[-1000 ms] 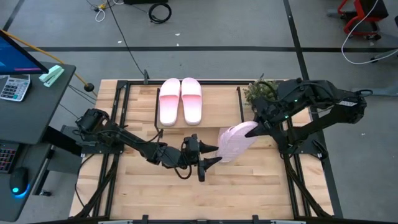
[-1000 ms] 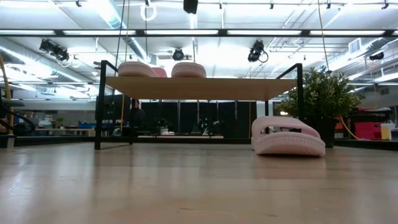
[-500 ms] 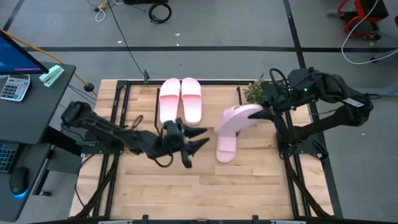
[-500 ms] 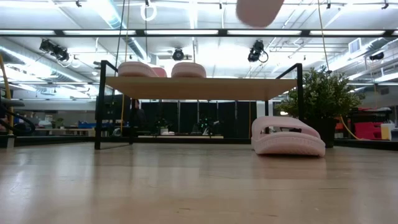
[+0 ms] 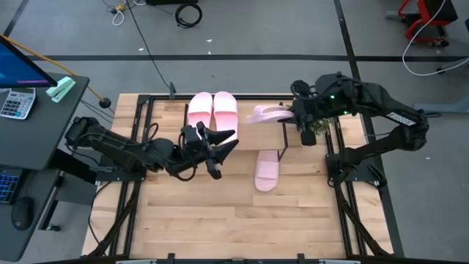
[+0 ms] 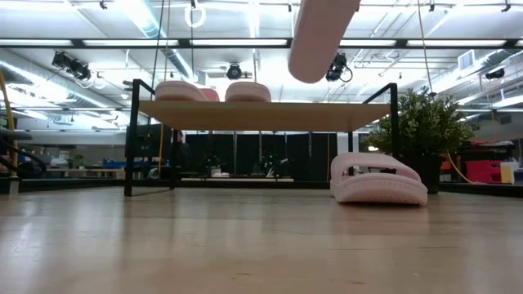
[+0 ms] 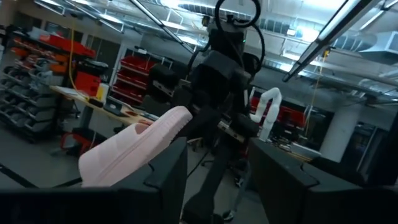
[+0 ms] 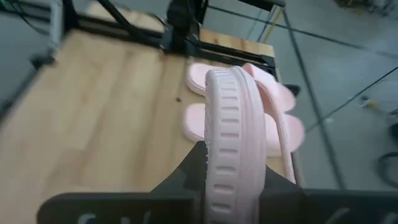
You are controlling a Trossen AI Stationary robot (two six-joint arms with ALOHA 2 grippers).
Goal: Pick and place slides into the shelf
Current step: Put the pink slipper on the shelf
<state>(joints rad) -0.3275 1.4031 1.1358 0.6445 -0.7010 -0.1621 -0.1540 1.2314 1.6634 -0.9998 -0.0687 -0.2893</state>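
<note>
Two pale pink slides lie side by side on the shelf's wood top, toward its left part; the low view shows them on the board. A third slide rests sole down on the table by the shelf's right near leg. My right gripper is shut on the fourth slide, high over the shelf's right part. My left gripper hangs open at the shelf's near edge, touching nothing; its wrist view looks at the held slide. My right gripper pinches the fourth slide at its end nearest the table's right edge, one finger on each face. The fingers slant down from the right, along the slide's length. The slide is lifted clear, turned on edge, and reaches left over the shelf.
A small potted plant stands on the table just right of the shelf, below my right arm. Bare wooden tabletop spreads across the near half. A desk with a monitor and calculator sits beyond the table's left edge.
My right gripper has carried one already lifted slide toward the far edge, over the shelf, turning it on edge. The other slide stayed on the table. My left gripper, still open, has drawn back left and far toward the shelf's near edge.
</note>
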